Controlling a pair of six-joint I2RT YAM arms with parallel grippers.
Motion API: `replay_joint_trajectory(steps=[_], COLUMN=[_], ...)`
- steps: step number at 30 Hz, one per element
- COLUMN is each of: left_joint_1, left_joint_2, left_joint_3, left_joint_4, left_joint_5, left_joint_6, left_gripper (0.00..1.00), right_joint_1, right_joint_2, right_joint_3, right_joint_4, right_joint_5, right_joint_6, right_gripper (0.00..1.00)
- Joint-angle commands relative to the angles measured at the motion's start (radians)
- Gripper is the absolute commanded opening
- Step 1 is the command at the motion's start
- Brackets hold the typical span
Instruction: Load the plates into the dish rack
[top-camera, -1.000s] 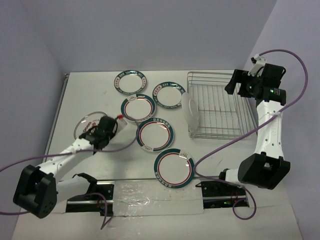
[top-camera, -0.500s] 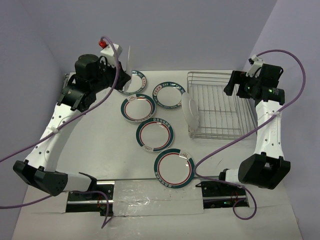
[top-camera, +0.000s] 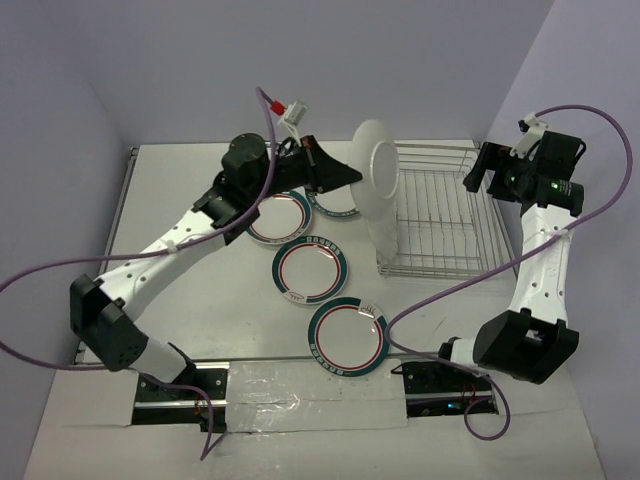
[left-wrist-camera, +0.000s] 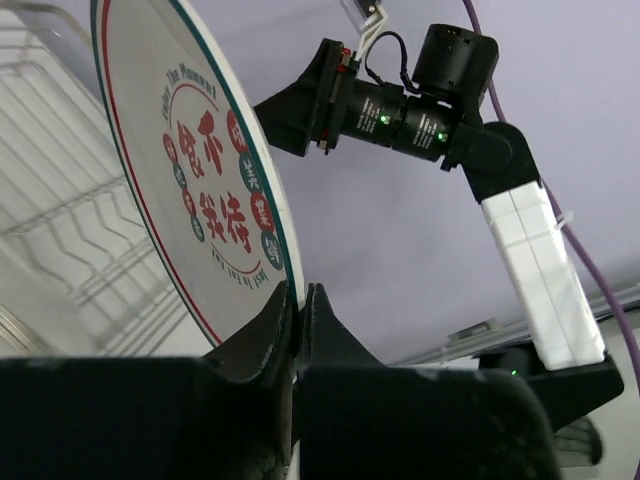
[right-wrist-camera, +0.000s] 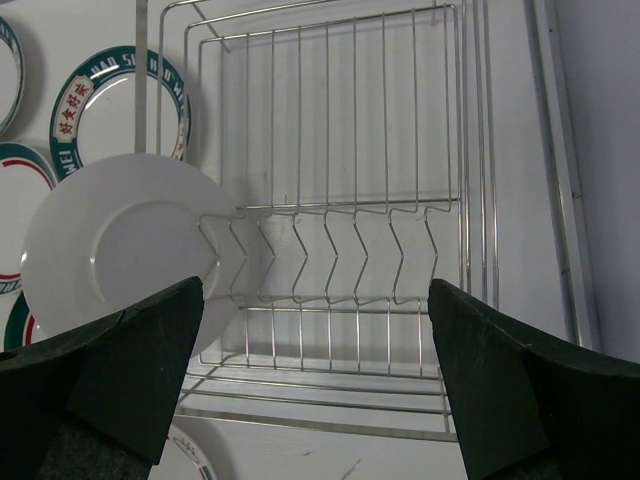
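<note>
The white worktop takes most of the scene. On its far right part stands the dish rack, a silver wire frame with thin parallel bars and low sides. The left arm stretches from the near left corner diagonally over the worktop toward the rack. The right arm rises at the right side and bends over the far right corner of the rack.

The lifted plate is on its edge in the air, above the left end of the rack. In the left wrist view its face shows a red ring and red and dark characters in the middle. Just below it, the standing plate sits in the left end of the rack, and its plain white underside is turned to the right wrist camera. Three more plates lie flat and face up in a diagonal row: the front plate, the middle plate and the far plate, which is partly under the left arm.

The left claw is closed tight on the rim of the lifted plate. The right claw is spread wide, holds nothing, and hangs above the rack.
</note>
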Motion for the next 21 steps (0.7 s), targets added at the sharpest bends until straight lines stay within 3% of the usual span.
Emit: replay_joint_trajectory(steps=[1,4,11,21], left_joint_1=[-0.036,-0.069,-0.113,-0.123], left_joint_2=[0.059,0.129,0.228,0.317], left_joint_3=[0.023,0.069,0.131,0.139], left_joint_4=[0.280,0.255,0.028,0.028], left_joint_5=[0.021,-0.022,-0.203,-0.195], left_joint_6=[-0.190,-0.216,-0.229,-0.255], left_gripper=[0.00,0.00,0.00,0.00], right_joint_1=[-0.011,-0.013,-0.016,-0.016], right_joint_2=[-0.047,-0.055,-0.075,-0.101], right_joint_3=[0.039,0.036,0.034,0.008], right_joint_4=[-0.018,-0.021,-0.030,-0.029], right_joint_5=[-0.002,0.003,0.020,0.015], right_joint_6=[-0.006,-0.015,-0.041,-0.059], right_gripper=[1.00,1.00,1.00,1.00])
